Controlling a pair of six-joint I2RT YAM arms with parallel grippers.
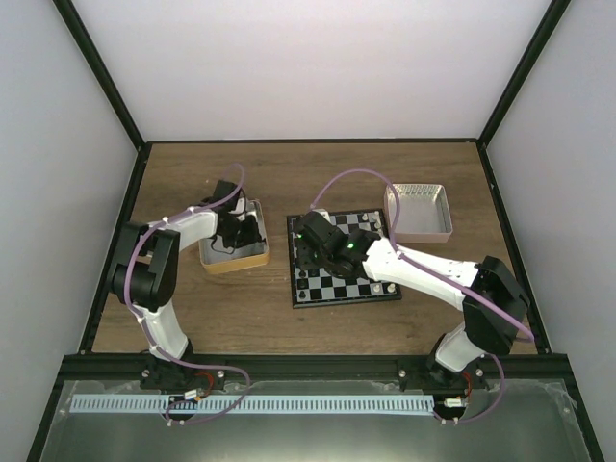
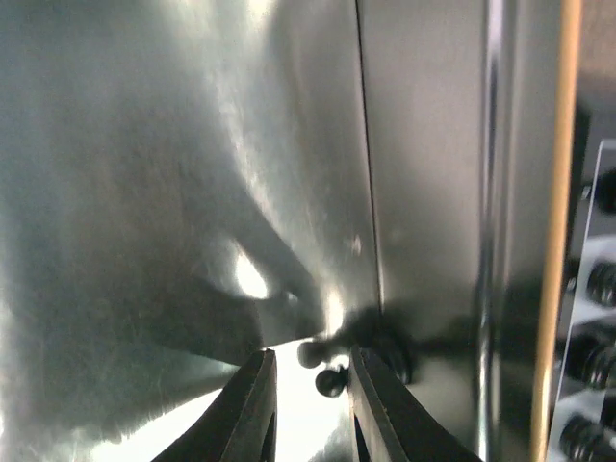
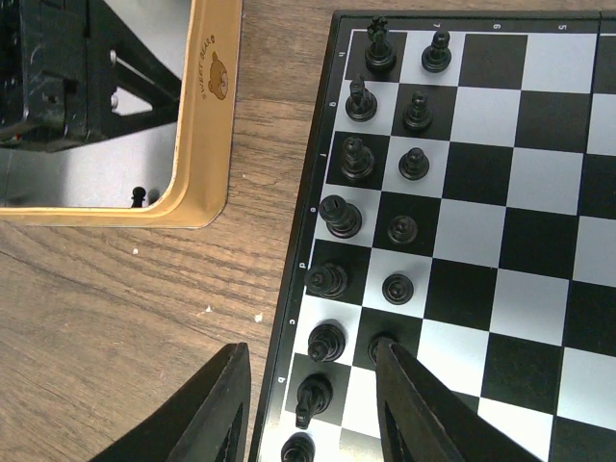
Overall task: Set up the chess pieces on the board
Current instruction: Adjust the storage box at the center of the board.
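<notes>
- Now, your left gripper [image 2: 314, 373] is down inside the yellow-rimmed tin [image 1: 234, 264]. Its jaws stand narrow, with a small black chessman [image 2: 330, 382] between the tips. You cannot tell from the wrist view whether they actually pinch it.
- Your right gripper [image 3: 310, 364] hovers over the edge of the board [image 3: 539, 289], jaws moderately apart and holding nothing.
- The chess pieces [image 3: 356, 159] set so far stand in two files along the board's edge nearest the tin. The taller men are on the outer squares, with the pawns [image 3: 401, 229] just inside them.
- Expect that chessman to be very light, hard and smooth. It will likely skate on the shiny tin floor or pop out of a slanted pinch.
- Take it squarely across the stem below the round head, with a gentle squeeze. A grip on the head alone would probably roll off.
- Mind the neighbours when placing. The standing men are close together and would likely tip at a brush from a finger.
</notes>
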